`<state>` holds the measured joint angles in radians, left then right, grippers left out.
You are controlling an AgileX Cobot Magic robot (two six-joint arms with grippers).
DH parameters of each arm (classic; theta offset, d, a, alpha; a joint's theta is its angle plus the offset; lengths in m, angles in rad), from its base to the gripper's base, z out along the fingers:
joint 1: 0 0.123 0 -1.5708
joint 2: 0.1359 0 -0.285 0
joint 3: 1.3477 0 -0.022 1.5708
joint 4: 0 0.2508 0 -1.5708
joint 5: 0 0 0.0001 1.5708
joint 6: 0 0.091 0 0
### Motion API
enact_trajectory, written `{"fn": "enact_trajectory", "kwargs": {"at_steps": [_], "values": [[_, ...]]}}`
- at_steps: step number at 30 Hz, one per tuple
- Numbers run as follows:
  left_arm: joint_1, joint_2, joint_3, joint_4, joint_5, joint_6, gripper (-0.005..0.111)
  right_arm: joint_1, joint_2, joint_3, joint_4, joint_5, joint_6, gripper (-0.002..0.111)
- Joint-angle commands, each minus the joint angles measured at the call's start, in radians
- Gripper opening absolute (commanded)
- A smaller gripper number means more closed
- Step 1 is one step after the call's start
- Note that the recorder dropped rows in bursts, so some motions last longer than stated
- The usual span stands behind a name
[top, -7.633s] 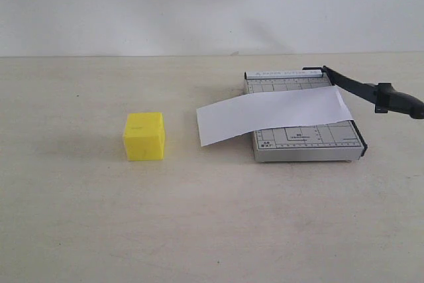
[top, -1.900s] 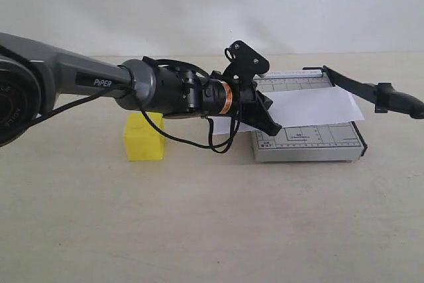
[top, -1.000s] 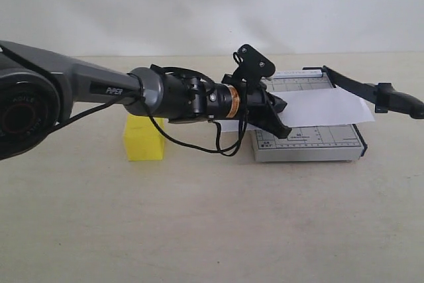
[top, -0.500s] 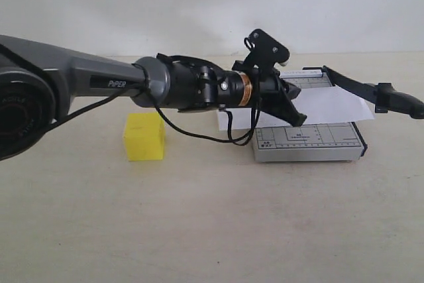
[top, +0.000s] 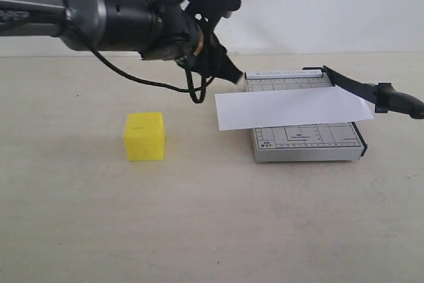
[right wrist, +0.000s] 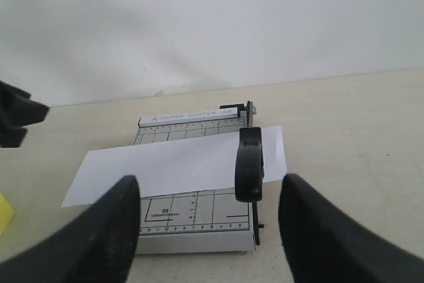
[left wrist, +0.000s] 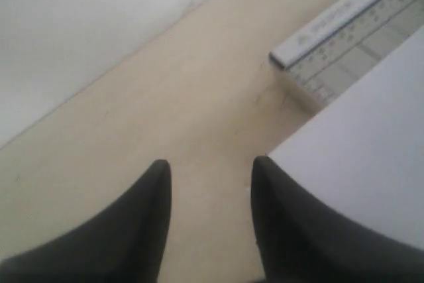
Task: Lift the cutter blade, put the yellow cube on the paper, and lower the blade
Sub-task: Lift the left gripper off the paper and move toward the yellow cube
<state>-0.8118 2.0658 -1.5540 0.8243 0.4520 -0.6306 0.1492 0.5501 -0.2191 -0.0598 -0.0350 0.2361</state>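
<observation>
The yellow cube [top: 144,136] sits on the table left of the grey cutter board [top: 308,142]. The white paper [top: 291,107] lies across the board, overhanging its left side. The cutter blade [top: 371,91] is tilted up from its hinge, its handle out to the right. My left gripper [top: 230,73] hovers high by the board's far left corner, open and empty [left wrist: 209,170], with the paper's corner [left wrist: 358,177] beside one finger. My right gripper [right wrist: 209,183] is open, facing the blade handle [right wrist: 250,164] from short of it; it is out of the exterior view.
The left arm [top: 112,14] stretches from the upper left above the table. A pale wall runs behind the table's far edge [top: 66,56]. The cube's corner [right wrist: 3,213] and the left gripper [right wrist: 16,120] show at the right wrist view's edge.
The left arm has risen and drawn back left from low over the board to high by its far left corner. Since the earliest frame the paper has slid to the right across the board.
</observation>
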Motion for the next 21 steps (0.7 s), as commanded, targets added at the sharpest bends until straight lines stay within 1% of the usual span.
{"fn": "enact_trajectory", "kwargs": {"at_steps": [1, 3, 4, 9, 12, 14, 17, 21], "values": [[0.000, -0.140, 0.081, -0.084, 0.262, 0.026, 0.039, 0.001, -0.006, 0.001, 0.002, -0.014, -0.002, 0.058], [0.012, -0.186, 0.120, -0.088, 0.339, -0.027, 0.039, 0.001, -0.006, 0.001, 0.002, -0.014, -0.002, 0.058], [0.014, -0.202, 0.137, -0.101, 0.350, -0.027, 0.039, 0.001, -0.006, 0.001, 0.002, -0.014, -0.002, 0.058], [0.017, -0.276, 0.228, -0.236, 0.318, -0.027, 0.040, 0.001, -0.006, 0.001, 0.002, -0.014, -0.002, 0.058], [0.031, -0.306, 0.298, -0.208, 0.352, -0.054, 0.048, 0.001, -0.006, 0.001, 0.002, -0.014, -0.002, 0.058], [0.065, -0.330, 0.353, -0.211, 0.362, -0.096, 0.057, 0.001, -0.006, 0.001, 0.002, -0.014, -0.002, 0.058], [0.123, -0.372, 0.446, -0.262, 0.310, -0.161, 0.065, 0.001, -0.006, 0.001, 0.002, -0.014, -0.002, 0.058], [0.186, -0.429, 0.552, -0.404, 0.188, -0.197, 0.067, 0.001, -0.006, 0.001, 0.002, -0.014, -0.002, 0.058]]}}
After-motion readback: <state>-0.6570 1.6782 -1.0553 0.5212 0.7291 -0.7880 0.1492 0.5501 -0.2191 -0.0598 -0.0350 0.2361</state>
